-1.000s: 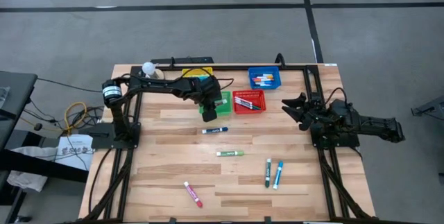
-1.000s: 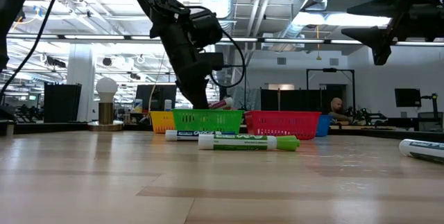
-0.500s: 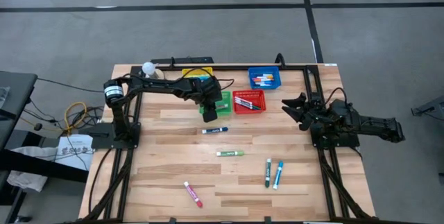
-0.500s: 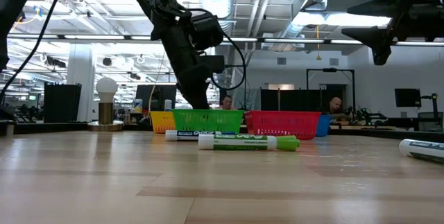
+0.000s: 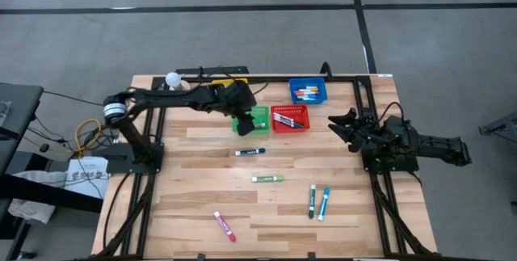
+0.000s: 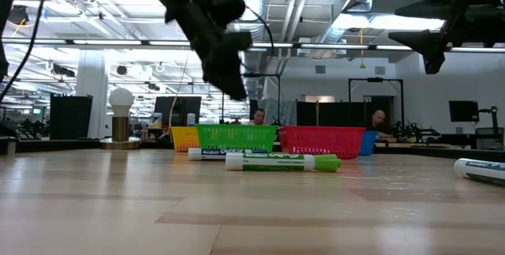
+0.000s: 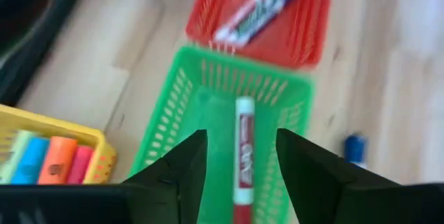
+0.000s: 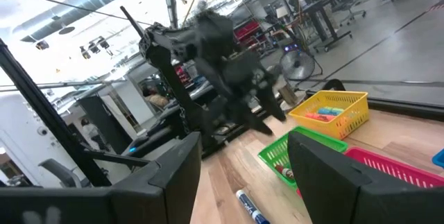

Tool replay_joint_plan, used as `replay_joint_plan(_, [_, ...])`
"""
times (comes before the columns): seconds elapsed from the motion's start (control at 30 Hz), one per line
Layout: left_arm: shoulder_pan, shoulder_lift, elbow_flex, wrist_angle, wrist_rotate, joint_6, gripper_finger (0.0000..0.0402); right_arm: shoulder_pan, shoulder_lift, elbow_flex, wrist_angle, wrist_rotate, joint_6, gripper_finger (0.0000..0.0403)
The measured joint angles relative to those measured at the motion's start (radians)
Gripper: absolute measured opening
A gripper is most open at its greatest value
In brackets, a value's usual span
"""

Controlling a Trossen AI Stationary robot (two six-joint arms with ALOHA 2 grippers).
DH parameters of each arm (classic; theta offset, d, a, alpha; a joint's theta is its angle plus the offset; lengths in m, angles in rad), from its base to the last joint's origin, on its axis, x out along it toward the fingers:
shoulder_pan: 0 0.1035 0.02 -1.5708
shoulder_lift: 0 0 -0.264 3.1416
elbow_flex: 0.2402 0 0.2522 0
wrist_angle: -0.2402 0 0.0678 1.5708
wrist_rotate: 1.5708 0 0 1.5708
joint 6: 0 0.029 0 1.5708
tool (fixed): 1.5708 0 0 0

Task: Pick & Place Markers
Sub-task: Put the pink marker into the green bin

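My left gripper [image 7: 241, 137] hangs open over the green basket [image 7: 194, 106], clear of its rim in the low view [image 6: 231, 88]. A white marker with red print [image 7: 243, 148] lies flat on that basket's floor, straight below the gap between the fingers. More markers lie loose on the table: a blue one [image 5: 250, 152], a green one [image 5: 267, 178], a dark green and a blue one side by side [image 5: 317, 202], and a pink one [image 5: 224, 225]. My right gripper [image 5: 343, 125] waits open and raised at the table's right edge.
The red basket [image 5: 291, 118] with markers stands right of the green basket [image 5: 258, 119]. The blue basket [image 5: 308, 92] stands behind it. The yellow basket [image 7: 48, 154] with markers is to the left. A white bulb [image 5: 172, 78] stands at the far left. A black frame rail [image 5: 266, 77] runs along the far edge.
My left gripper has risen out of the green basket and now hangs well above its rim; its arm has drawn back a little toward the table's far left. The markers on the table have stayed where they were.
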Motion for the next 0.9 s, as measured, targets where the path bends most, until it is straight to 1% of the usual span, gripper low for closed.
replay_joint_plan(0.1, [-0.027,-0.065,0.001,0.007,0.009,-0.096,0.0168,0.000,0.000,0.000,0.000,0.000,0.000,0.0205])
replay_joint_plan(0.17, [-0.066,-0.102,0.001,0.008,0.032,-0.156,0.0166,0.000,0.000,0.000,0.000,0.000,0.000,0.0205])
replay_joint_plan(0.3, [-0.194,-0.143,0.002,0.008,0.036,-0.255,0.0164,0.000,0.000,0.000,0.000,0.000,0.000,0.0205])
replay_joint_plan(0.37, [-0.270,-0.150,0.002,-0.001,0.038,-0.261,0.0164,0.000,0.000,0.000,0.000,0.000,0.000,0.0205])
replay_joint_plan(0.47, [-0.382,-0.153,0.002,-0.030,0.000,-0.285,0.0163,0.000,0.000,0.000,-0.001,0.000,0.000,0.0205])
replay_joint_plan(0.57, [-0.477,-0.150,0.002,-0.063,-0.054,-0.380,0.0163,0.000,0.000,0.000,-0.004,0.000,0.000,0.0205])
replay_joint_plan(0.63, [-0.529,-0.140,0.001,-0.097,-0.085,-0.528,0.0163,0.000,0.000,0.000,-0.009,0.000,0.000,0.0205])
replay_joint_plan(0.73, [-0.593,-0.128,-0.009,-0.114,-0.098,-0.823,0.0163,0.000,0.000,0.000,-0.012,0.000,0.000,0.0205])
replay_joint_plan(0.9, [-0.676,-0.127,-0.069,-0.111,-0.088,-1.475,0.0163,0.000,0.000,0.000,-0.029,0.000,0.000,0.0205])
